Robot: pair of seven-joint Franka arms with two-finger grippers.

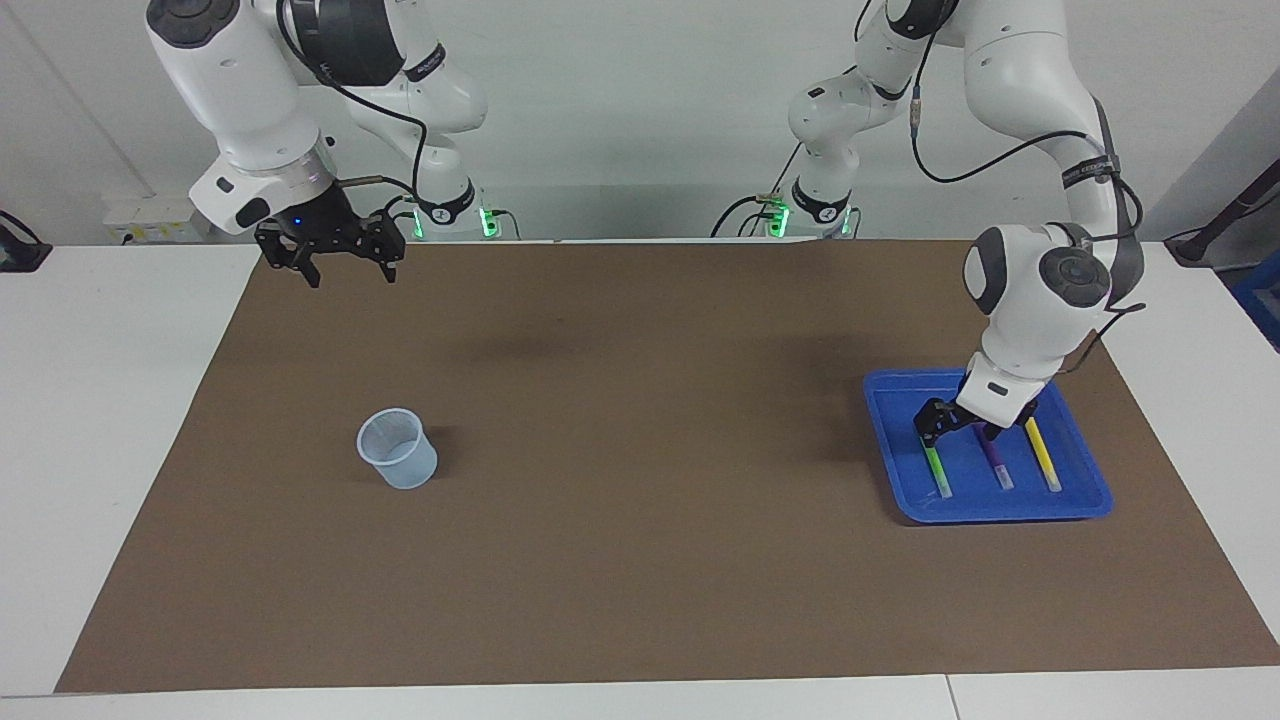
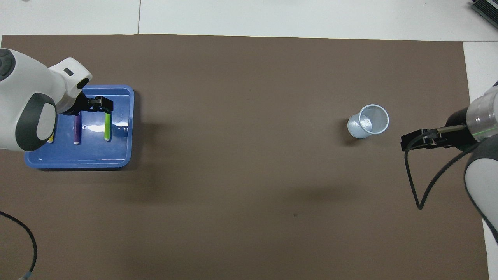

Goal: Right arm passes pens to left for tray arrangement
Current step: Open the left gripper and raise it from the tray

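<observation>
**Three pens lying in the tray, both grippers empty**

The left gripper [image 1: 957, 422] is hanging just above the blue tray [image 1: 1085, 502], over the white-tipped ends of the green pen [image 1: 938, 472] and the purple pen [image 1: 996, 465]; its fingers are standing apart and holding nothing. In the tray the green, purple and yellow pen [image 1: 1042, 456] are lying side by side, roughly parallel, each apart from its neighbour, white tips pointing away from the robots. The tray is sitting on the brown mat [image 1: 640, 560] at the left arm's end of the surface. The right gripper [image 1: 332, 258] is waiting in the air over the mat's corner at its own end, open and empty. A translucent pale-blue cup [image 1: 397, 448] is standing upright on the mat, well apart from the tray.
</observation>
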